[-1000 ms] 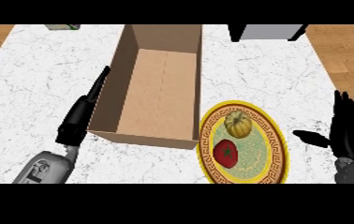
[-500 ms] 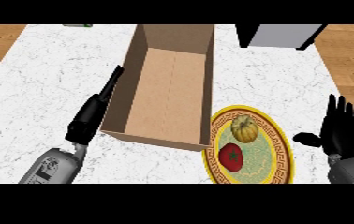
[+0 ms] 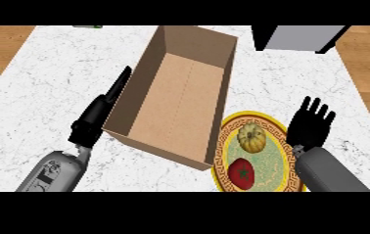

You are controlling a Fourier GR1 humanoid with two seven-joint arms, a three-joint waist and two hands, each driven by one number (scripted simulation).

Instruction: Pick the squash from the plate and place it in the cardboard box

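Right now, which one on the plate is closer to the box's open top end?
The squash, the yellow ribbed one. It sits farther up the plate, while the red tomato lies below it, near the plate's lower edge.

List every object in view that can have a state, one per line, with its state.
cardboard box: open at the top, nothing inside.
squash: lying on the plate, not held.
tomato: lying on the plate beside the squash, untouched.
plate: flat on the counter, next to the box's right wall.
left hand: open, fingers straight, along the box's left wall.
right hand: open, fingers spread, just right of the plate.
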